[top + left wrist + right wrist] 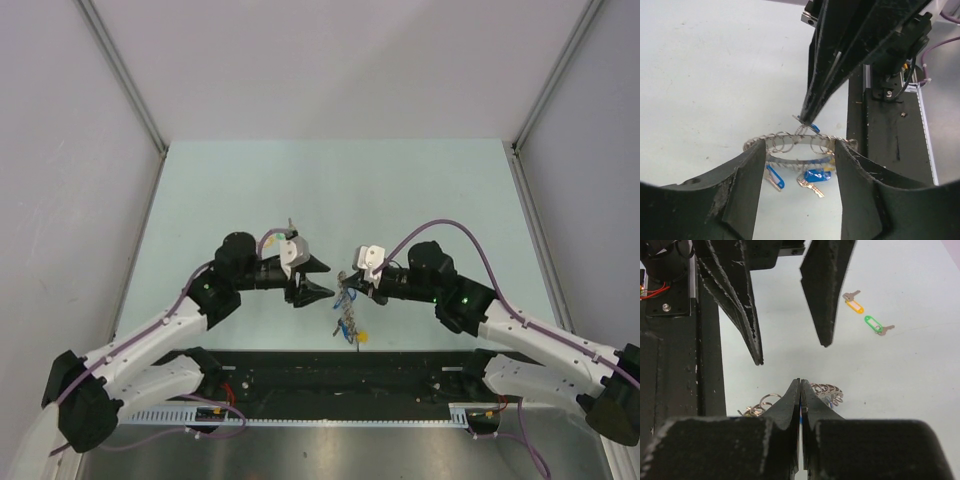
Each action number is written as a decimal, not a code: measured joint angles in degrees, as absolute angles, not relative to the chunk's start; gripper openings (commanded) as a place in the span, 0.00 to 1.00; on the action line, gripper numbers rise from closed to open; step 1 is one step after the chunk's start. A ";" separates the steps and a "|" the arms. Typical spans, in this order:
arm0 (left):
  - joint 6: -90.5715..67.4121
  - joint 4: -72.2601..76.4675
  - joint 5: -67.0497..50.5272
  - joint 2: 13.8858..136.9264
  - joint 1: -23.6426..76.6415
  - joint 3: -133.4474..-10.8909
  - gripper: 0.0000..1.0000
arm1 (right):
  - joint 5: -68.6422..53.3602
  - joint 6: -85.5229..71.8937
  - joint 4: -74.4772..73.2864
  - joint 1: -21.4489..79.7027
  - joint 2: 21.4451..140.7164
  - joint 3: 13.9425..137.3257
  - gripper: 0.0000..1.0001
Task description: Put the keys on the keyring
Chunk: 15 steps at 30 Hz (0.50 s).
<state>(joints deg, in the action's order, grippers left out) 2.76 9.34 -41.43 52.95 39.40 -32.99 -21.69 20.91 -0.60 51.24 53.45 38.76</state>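
My right gripper (800,382) is shut on the blue-tagged key (813,128), with a sliver of blue showing between its fingers. In the left wrist view its fingertips (802,119) hold that key right at the top edge of the keyring (790,141), a grey ring fringed with small rings and blue-tagged keys. My left gripper (799,146) is open, with its fingertips just short of the ring and not touching it. In the top view the left gripper (322,278) faces the right gripper (350,287) over the keyring (347,312). The orange key (855,304) and the green key (875,325) lie on the table.
The black base rail (330,368) runs along the near table edge just in front of the keyring. A yellow tag (361,337) on the keyring lies close to that rail. The pale green table (330,190) stretches away towards grey walls.
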 measured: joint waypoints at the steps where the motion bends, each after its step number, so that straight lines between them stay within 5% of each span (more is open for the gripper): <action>1: 4.62 7.33 -41.65 53.98 39.40 -34.48 0.66 | -22.17 21.61 -1.52 51.20 53.78 39.48 0.00; 5: 11.84 -0.56 -42.68 58.96 39.35 -40.71 0.66 | -23.51 23.05 -3.57 51.11 54.15 40.32 0.00; 15: 27.88 -18.57 -48.60 71.88 39.31 -52.88 0.49 | -24.82 24.47 -6.66 51.13 54.43 40.53 0.00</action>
